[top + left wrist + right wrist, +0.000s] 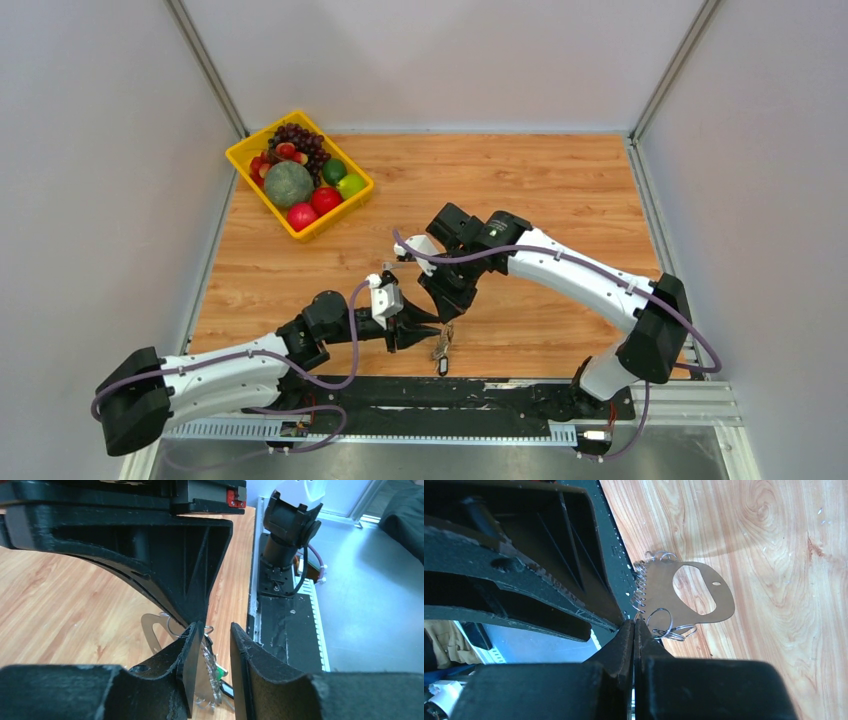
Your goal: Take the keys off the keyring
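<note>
The keys (441, 348) are a bunch of flat silver blades with a green tag (220, 671), low over the table's near edge. In the left wrist view the keys (214, 665) sit in the gap between my left gripper's fingers. The left gripper (216, 626) (424, 334) is open, and its right pad is clear of them. My right gripper (634, 622) (446, 316) comes down from above, shut on the thin wire of the keyring (647, 621). A flat metal bottle-opener plate (656, 587) (147, 627) hangs from the same wire.
A yellow basket (237, 156) of fruit stands at the back left of the wooden table (560, 190). The black mounting rail (480, 395) and the right arm's base (287, 545) lie just beyond the keys at the near edge.
</note>
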Robot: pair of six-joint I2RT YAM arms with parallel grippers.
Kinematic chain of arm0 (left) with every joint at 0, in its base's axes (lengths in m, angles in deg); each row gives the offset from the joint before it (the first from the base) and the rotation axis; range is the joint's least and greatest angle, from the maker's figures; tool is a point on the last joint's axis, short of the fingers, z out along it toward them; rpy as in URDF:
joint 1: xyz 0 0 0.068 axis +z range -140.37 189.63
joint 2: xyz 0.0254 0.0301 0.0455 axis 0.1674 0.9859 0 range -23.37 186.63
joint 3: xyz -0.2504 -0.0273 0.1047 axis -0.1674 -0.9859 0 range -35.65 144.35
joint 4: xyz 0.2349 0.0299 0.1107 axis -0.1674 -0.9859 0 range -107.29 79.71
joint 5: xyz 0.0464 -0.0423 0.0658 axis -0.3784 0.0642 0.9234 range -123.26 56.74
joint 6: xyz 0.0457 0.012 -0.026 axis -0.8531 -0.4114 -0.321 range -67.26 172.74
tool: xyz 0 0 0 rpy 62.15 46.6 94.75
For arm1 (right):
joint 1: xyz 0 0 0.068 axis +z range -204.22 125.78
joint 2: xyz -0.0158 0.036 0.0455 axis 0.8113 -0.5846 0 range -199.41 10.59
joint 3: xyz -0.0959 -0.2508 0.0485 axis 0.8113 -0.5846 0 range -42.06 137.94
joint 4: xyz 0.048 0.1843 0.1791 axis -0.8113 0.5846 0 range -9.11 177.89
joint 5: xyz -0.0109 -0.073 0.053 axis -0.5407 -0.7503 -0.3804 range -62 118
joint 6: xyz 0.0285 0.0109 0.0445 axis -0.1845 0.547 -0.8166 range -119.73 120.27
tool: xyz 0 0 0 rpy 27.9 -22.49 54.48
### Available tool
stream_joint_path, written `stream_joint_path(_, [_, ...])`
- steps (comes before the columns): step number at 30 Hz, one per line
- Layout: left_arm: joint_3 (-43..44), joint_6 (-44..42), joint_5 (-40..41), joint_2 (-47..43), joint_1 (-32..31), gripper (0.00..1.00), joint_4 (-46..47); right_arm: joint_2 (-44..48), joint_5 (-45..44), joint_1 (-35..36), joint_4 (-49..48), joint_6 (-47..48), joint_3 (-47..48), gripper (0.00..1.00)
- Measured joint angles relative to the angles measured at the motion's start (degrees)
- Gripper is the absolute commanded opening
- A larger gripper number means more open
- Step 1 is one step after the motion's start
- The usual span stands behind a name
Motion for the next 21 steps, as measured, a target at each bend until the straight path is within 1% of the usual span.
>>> stream_joint_path(8, [-0.15,0.96,-0.87,2.25,0.00,0.36,2.36,0.61,-0.55,0.15,0.13,0.20,0.09,0.00])
stream_joint_path(16, [-0.15,1.42,1.62,2.14,0.00,0.36,1.84,4.66,-0.76,0.17,0.13,0.20,0.09,0.00])
stream_joint_path(21, [-0.15,1.99,2.03,2.36,0.00,0.36,2.19,5.62,-0.50,0.17,0.13,0.20,-0.04,0.00])
